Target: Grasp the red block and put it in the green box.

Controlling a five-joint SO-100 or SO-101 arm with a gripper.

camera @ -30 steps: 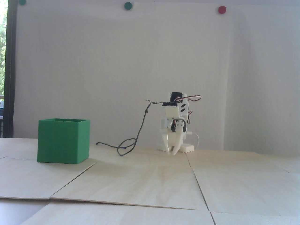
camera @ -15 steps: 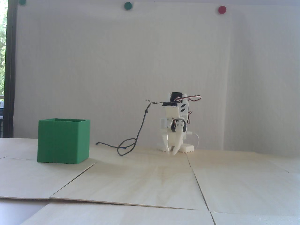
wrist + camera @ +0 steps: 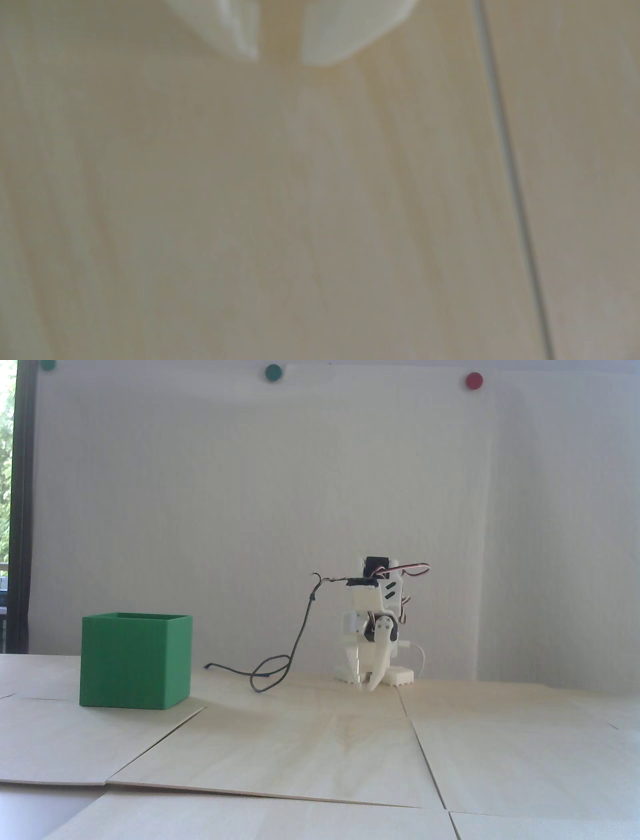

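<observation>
The green box [image 3: 136,661] stands on the wooden table at the left of the fixed view, its open top facing up. The red block shows in neither view. The white arm is folded low at the back of the table, right of the box. My gripper [image 3: 366,684] points down at a slant with its tips just above the wood. In the wrist view the gripper [image 3: 280,60] shows two white fingertips [image 3: 239,31] at the top edge. A narrow strip of bare wood shows between them and nothing is held.
A black cable [image 3: 280,665] loops on the table between the box and the arm. Seams between the wooden boards [image 3: 425,755] cross the table, and one shows in the wrist view [image 3: 512,180]. Round green and red dots [image 3: 473,380] are on the back wall.
</observation>
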